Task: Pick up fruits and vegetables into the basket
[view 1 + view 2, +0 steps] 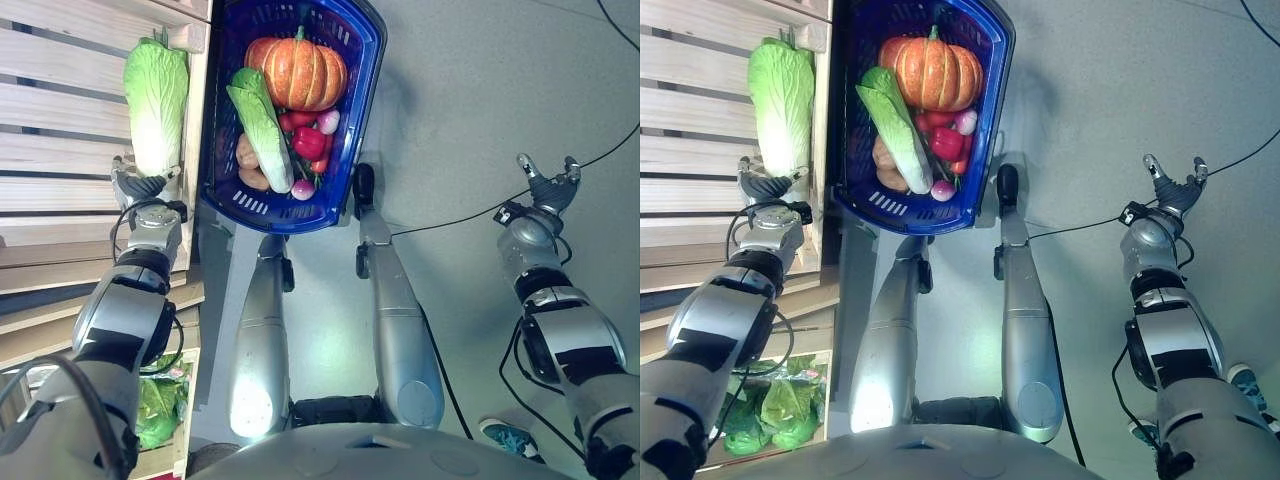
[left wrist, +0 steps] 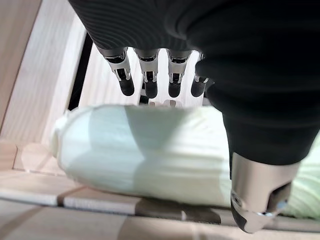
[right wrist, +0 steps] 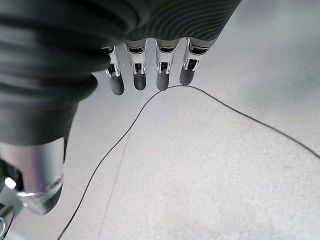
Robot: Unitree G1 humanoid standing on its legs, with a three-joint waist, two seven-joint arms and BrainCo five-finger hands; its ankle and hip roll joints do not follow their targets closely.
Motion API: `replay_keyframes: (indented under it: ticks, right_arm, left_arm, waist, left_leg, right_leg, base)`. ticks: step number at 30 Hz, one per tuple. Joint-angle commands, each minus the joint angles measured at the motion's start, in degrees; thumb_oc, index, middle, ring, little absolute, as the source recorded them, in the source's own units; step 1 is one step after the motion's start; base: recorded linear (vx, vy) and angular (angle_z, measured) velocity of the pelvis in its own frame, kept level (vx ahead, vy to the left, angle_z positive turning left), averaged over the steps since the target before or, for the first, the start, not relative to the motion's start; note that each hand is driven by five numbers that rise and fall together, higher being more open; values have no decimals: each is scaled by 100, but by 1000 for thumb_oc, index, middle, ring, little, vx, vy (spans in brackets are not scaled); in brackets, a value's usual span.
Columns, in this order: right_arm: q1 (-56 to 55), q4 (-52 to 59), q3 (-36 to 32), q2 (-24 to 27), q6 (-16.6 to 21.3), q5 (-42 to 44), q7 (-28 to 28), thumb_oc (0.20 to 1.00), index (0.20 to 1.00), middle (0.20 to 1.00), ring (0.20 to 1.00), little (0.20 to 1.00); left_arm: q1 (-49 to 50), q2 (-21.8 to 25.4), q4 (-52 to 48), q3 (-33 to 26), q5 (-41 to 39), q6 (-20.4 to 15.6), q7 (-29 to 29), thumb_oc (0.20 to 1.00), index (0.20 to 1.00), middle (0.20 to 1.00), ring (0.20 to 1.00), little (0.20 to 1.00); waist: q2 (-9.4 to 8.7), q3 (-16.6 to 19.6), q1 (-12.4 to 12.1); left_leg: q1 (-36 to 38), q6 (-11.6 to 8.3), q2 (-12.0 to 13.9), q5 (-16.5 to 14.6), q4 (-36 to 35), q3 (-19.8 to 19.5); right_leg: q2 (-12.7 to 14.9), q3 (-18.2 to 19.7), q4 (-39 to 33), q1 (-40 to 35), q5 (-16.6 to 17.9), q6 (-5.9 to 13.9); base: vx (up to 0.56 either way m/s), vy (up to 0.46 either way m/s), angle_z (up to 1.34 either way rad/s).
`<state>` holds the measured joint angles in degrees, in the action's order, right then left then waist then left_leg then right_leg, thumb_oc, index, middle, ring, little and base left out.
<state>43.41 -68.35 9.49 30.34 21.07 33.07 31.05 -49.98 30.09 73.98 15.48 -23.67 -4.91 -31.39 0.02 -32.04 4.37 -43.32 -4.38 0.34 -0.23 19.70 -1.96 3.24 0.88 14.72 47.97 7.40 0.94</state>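
Left hand (image 1: 135, 187) fingers spread, poised at napa cabbage (image 1: 156, 92) on wooden shelf (image 1: 60, 120); right hand (image 1: 548, 188) relaxed over floor; blue basket (image 1: 366, 60) holds pumpkin (image 1: 297, 71).

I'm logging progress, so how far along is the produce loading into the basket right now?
Done: the blue basket already holds a pumpkin, a napa cabbage, red vegetables and potatoes. In hand: nothing yet; the left hand is open over a second cabbage on the wooden shelf. Left: grasping that cabbage and moving it over. The right hand idles open.
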Motion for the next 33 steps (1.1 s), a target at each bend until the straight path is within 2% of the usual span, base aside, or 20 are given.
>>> replay_keyframes:
  ticks: [1, 9, 18, 23, 24, 25, 26, 33]
  right_arm:
    - [-201, -20, 84, 234, 52, 64, 100, 1000, 1000, 1000, 1000, 1000]
    - [-156, 10, 133, 230, 58, 101, 74, 1000, 1000, 1000, 1000, 1000]
    - [-83, 34, 184, 188, 73, 103, 93, 1000, 1000, 1000, 1000, 1000]
    - [-58, 25, 192, 177, 80, 123, 103, 1000, 1000, 1000, 1000, 1000]
    - [-55, 31, 194, 186, 78, 134, 98, 1000, 1000, 1000, 1000, 1000]
    - [-46, 45, 190, 179, 69, 131, 107, 1000, 1000, 1000, 1000, 1000]
    - [-40, 50, 196, 172, 68, 126, 110, 1000, 1000, 1000, 1000, 1000]
    - [-52, 119, 231, 134, 99, 144, 126, 1000, 1000, 1000, 1000, 1000]
  left_arm:
    - [88, 298, 513, -220, -157, 125, 245, 1000, 1000, 1000, 1000, 1000]
    - [-45, 310, 658, -5, -40, 244, 679, 1000, 1000, 1000, 1000, 1000]
    - [-85, 352, 819, 46, -75, 397, 830, 1000, 1000, 1000, 1000, 1000]
    - [-126, 372, 871, 45, 4, 614, 923, 1000, 1000, 1000, 1000, 1000]
    - [-136, 372, 883, 59, 5, 650, 981, 824, 824, 824, 824, 824]
    - [-149, 379, 890, 72, -6, 664, 1056, 476, 476, 476, 476, 476]
    - [-164, 373, 894, 84, -16, 696, 1118, 200, 200, 200, 200, 200]
    - [-131, 312, 860, 169, -137, 612, 1428, 200, 200, 200, 200, 200]
  waist:
    - [20, 225, 17]
    - [-24, 225, 43]
    - [-53, 225, 45]
    - [-74, 225, 42]
    - [-76, 225, 46]
    - [-77, 225, 46]
    - [-80, 225, 49]
    - [-64, 225, 57]
  left_leg:
    - [-142, 192, -252, 198, -352, 168]
    - [-168, 192, -243, 188, -393, 184]
    - [-195, 176, -234, 180, -407, 191]
    - [-199, 168, -229, 180, -443, 179]
    - [-198, 169, -230, 182, -449, 178]
    - [-204, 168, -226, 182, -457, 180]
    - [-206, 167, -226, 186, -460, 184]
    - [-212, 167, -233, 185, -473, 184]
  right_leg:
    - [-351, -289, 479, -113, -831, 161]
    - [-358, -269, 412, -77, -794, 173]
    - [-359, -260, 355, -58, -774, 182]
    - [-361, -254, 315, -57, -768, 184]
    - [-361, -253, 312, -53, -762, 186]
    - [-362, -252, 307, -47, -761, 189]
    - [-367, -251, 307, -44, -759, 189]
    - [-364, -243, 287, -33, -751, 194]
  base:
    - [0, 0, 0]
    - [0, 0, 0]
    - [0, 0, 0]
    - [-1, 0, -1]
    - [0, 0, 0]
    - [0, 0, 0]
    - [0, 0, 0]
    - [0, 0, 0]
